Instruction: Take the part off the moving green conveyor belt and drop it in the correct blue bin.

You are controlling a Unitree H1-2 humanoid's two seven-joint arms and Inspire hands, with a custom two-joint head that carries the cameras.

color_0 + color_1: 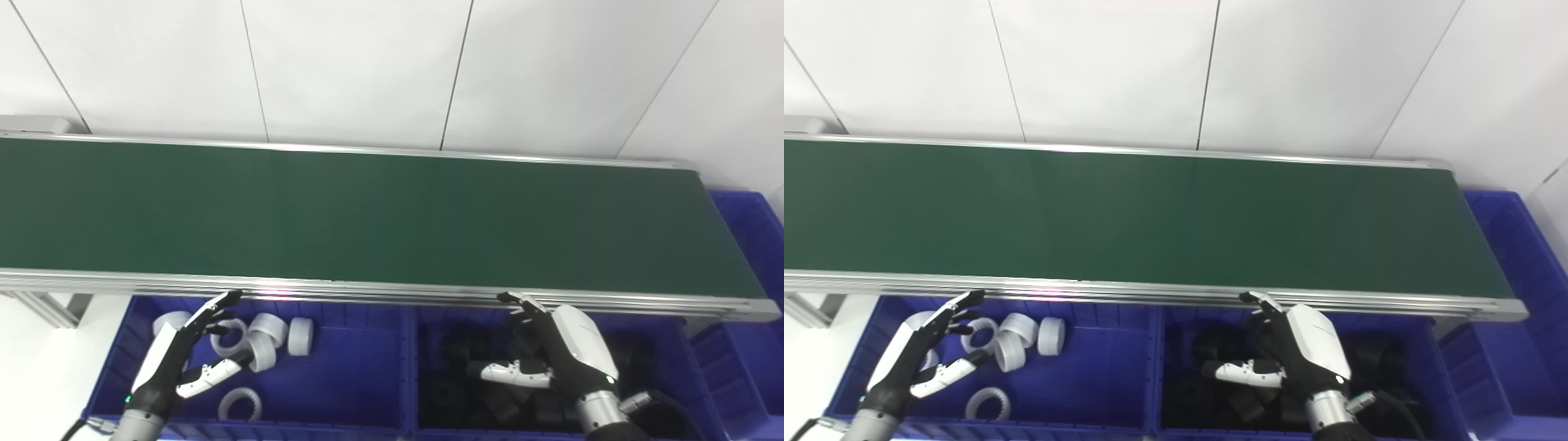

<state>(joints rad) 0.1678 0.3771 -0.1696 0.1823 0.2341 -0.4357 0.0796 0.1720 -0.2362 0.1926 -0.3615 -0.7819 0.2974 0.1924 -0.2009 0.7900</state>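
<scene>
The green conveyor belt (367, 214) runs across the view and carries no part that I can see. My left hand (184, 352) is open and empty above the left blue bin (355, 380), which holds several white ring parts (269, 331). My right hand (551, 352) is open and empty above the right blue bin (667, 361), which holds several black ring parts (453, 349). Both hands sit just below the belt's near rail, fingers spread.
The belt's aluminium near rail (392, 291) runs just above both bins. Another blue bin (750, 233) stands at the belt's right end. A white panelled wall (367, 67) is behind the belt. The belt frame's leg (43, 306) shows at the lower left.
</scene>
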